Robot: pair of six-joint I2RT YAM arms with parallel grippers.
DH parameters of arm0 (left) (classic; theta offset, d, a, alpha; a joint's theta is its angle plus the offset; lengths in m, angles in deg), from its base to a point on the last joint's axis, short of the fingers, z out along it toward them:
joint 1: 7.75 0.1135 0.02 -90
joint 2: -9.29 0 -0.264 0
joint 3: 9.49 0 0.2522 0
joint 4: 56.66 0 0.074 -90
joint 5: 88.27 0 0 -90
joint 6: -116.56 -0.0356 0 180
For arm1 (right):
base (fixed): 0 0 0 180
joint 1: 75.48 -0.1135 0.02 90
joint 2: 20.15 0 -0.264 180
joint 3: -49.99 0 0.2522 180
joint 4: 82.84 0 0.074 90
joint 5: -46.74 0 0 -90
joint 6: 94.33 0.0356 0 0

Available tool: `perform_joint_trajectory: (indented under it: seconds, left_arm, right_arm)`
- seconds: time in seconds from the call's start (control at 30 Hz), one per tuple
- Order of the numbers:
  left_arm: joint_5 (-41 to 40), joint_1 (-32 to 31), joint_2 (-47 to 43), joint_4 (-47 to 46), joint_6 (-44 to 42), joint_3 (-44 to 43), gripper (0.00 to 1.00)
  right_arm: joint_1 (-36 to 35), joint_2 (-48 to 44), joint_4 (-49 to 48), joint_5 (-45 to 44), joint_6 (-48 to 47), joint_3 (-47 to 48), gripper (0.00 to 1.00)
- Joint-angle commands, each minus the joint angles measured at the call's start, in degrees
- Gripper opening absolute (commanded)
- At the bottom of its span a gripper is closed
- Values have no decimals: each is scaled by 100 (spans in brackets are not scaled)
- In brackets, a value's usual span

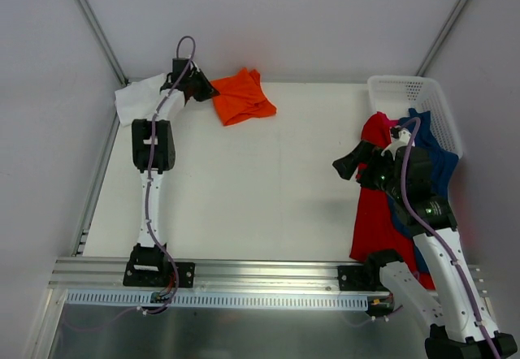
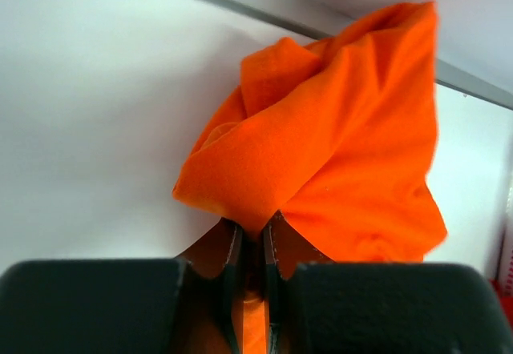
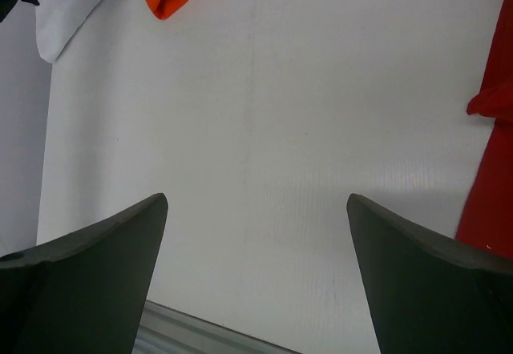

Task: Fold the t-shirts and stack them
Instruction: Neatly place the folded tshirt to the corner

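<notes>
From where I stand, the left gripper (image 2: pixel 252 234) is pressed together on a fold of the orange shirt (image 2: pixel 337 146). In its wrist view the two thin dark fingers sit almost touching, with a sliver of orange cloth caught between them. The shirt is soft matte knit, bunched into loose overlapping folds that rise into a peak toward the upper right of that view. In the top view it is a crumpled, roughly square heap at the upper middle of the table (image 1: pixel 268 180), a smooth, pale, flat sheet. Just to its left, in the upper left corner, the white shirt (image 1: pixel 138 97) lies rumpled, partly under the left arm. The right gripper (image 3: pixel 256 210) is spread wide, its broad black wedge-shaped fingers far apart over bare tabletop and touching nothing. Along the right side of the top view the red shirt (image 1: pixel 378 213) trails in a long limp strip down to the lower edge of the table. The blue shirt (image 1: pixel 435 160) is bunched beside it, much of it hidden by the right arm. Both reach up to the basket (image 1: pixel 422 99), a white plastic tub with rounded corners and perforated walls in the upper right. I cannot tell how much of either shirt lies inside it.
</notes>
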Motion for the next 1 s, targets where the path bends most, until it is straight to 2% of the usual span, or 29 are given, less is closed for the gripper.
perform_joint_trajectory:
  seconds: [0.0, 0.17, 0.3, 0.47, 0.7, 0.97]
  left_arm:
    - [730, 223, -737, 241, -1148, 23, 0]
    - [933, 515, -1062, 434, -1281, 119, 0]
    - [801, 699, -1422, 732, -1912, 181, 0]
    - [678, 936, -1721, 1014, -2256, 199, 0]
    - [-59, 1454, -1915, 1173, -2485, 102, 0]
    - [-1044, 1938, -1555, 1155, -2477, -451, 0]
  right_arm:
    - [18, -101, -322, 197, 58, -71, 100]
    - [18, -136, -612, 398, 206, -422, 100]
    - [18, -110, -876, 478, 286, -642, 100]
    - [36, -110, -1087, 539, 383, -888, 99]
    - [36, -197, -1403, 557, 506, -1293, 99]
    - [36, -233, -1632, 592, 629, -1741, 99]
